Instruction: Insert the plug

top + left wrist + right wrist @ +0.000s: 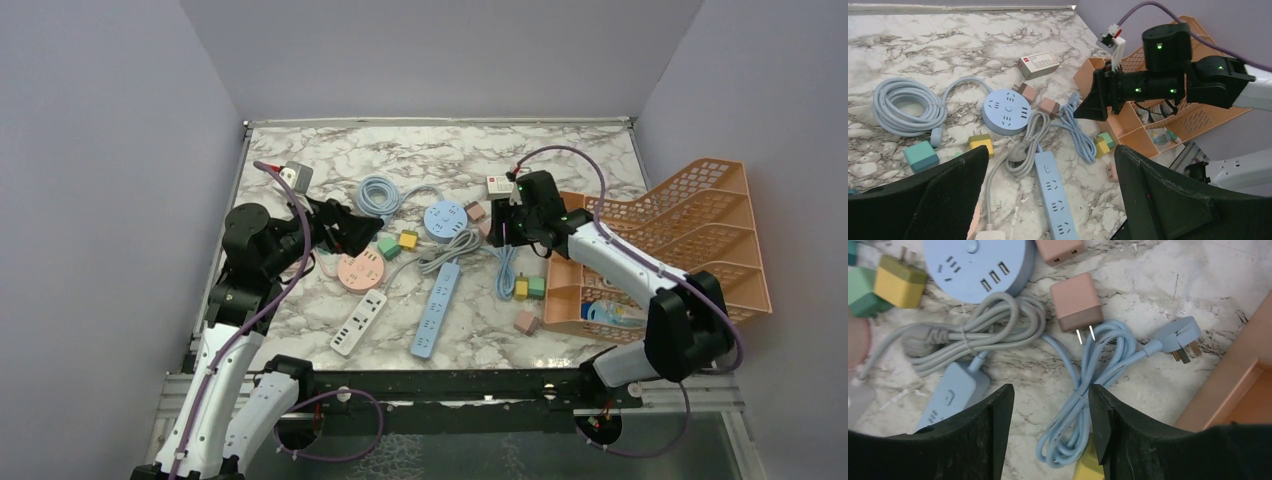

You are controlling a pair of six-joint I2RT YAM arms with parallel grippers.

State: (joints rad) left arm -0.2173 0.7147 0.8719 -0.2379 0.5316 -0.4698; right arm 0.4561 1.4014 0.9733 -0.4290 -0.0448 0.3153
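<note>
My left gripper [365, 232] is open and empty above the pink round socket [361, 270]. In its wrist view the gripper [1050, 155] looks down on the blue power strip [1055, 197] and the round blue socket [1008, 111]. My right gripper [507, 230] is open and empty, hovering over a coiled blue cable [1083, 410] whose three-pin plug [1179, 337] lies to the right. A pink two-pin plug adapter [1076, 301] lies just beyond the fingers, prongs pointing at me. The round blue socket [975, 265] sits at the upper left.
An orange basket [690, 230] stands at the right. A white power strip [358, 322] lies at the front left, and the blue strip [437, 310] beside it. Yellow and green cube adapters [398, 242], a white box [497, 185] and a coiled light-blue cable [378, 195] are scattered about.
</note>
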